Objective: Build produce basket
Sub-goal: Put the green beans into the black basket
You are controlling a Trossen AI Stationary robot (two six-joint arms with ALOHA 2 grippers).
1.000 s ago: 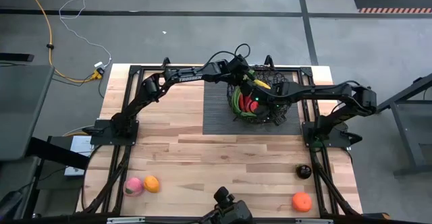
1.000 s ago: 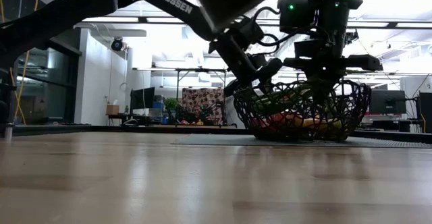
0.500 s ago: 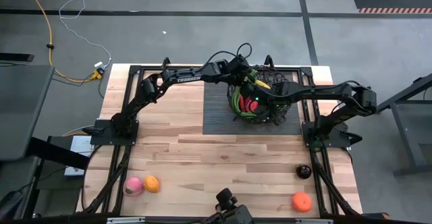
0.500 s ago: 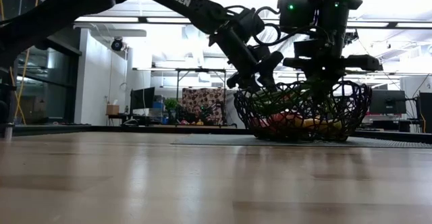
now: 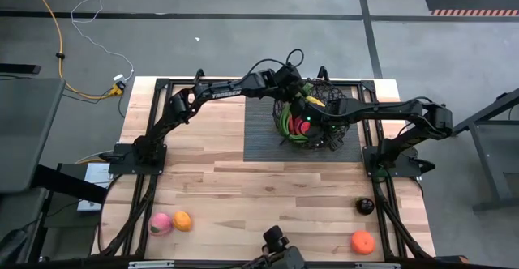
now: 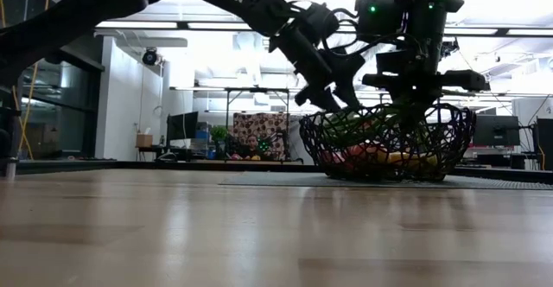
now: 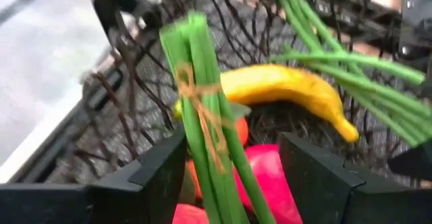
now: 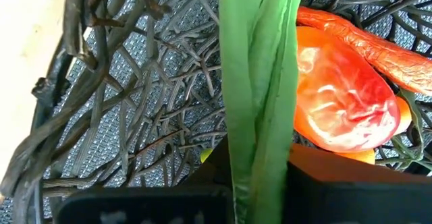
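Note:
The black wire basket [image 5: 310, 120] [image 6: 389, 144] stands on the dark ribbed mat [image 5: 261, 139]. In it lie a yellow banana [image 7: 283, 89], a red-orange mango [image 8: 344, 109], a red chili [image 8: 368, 42] and long green stalks tied with twine [image 7: 202, 96]. My left gripper [image 5: 295, 89] [image 7: 233, 153] hovers open over the basket's far-left rim, its fingers on either side of the tied stalks. My right gripper [image 5: 312, 126] [image 6: 413, 114] reaches down inside the basket, shut on the green stalks [image 8: 256, 82]. My left gripper is open around the stalks' tied end [image 7: 209, 136]; whether a finger touches them I cannot tell. My right gripper pinches the green stalks [image 8: 258, 140] between its two fingers, which lie across them. It comes from above, pointing down into the basket. The stalks run on over the fruit inside the basket.
A pink peach [image 5: 160, 224] and an orange [image 5: 182, 220] lie near the table's near-left corner. A dark plum [image 5: 365, 207] and another orange [image 5: 362, 242] lie near the near-right corner. Bare wood spans the table's near half.
My left gripper has risen from the basket's rim and drawn slightly toward the table's far edge, tipping as it went. The basket and my right gripper have kept still.

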